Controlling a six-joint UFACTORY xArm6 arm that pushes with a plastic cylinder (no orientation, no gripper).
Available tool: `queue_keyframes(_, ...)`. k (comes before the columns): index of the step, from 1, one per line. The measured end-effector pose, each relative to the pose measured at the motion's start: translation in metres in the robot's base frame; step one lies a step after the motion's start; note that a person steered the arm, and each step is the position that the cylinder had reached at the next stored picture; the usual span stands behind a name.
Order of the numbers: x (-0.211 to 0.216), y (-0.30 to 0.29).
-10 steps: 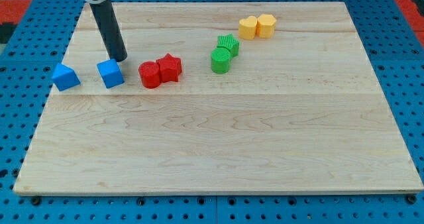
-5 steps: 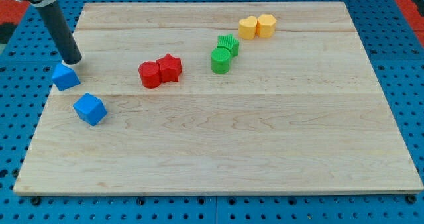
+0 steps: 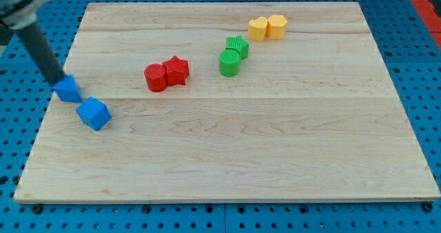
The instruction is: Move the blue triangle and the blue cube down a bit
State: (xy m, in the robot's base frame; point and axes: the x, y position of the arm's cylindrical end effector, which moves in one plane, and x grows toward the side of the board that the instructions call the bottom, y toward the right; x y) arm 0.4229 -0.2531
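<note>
1. Camera view: my tip [image 3: 57,82] is bare, clamping nothing, seemingly touching the blue triangle's [image 3: 68,89] top-left edge, placed to shove it downward.
2. The blue cube [image 3: 94,114] is sitting just below-right of it.

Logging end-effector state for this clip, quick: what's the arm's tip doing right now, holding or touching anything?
My tip: bare rod with nothing to open or shut, holding nothing, set against the upper-left side of the blue triangle; blue cube lies apart, below-right.
</note>
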Motion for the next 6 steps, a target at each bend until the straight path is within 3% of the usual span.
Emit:
queue_keyframes(2,0.038,0.030)
queue_keyframes(6,0.039,0.040)
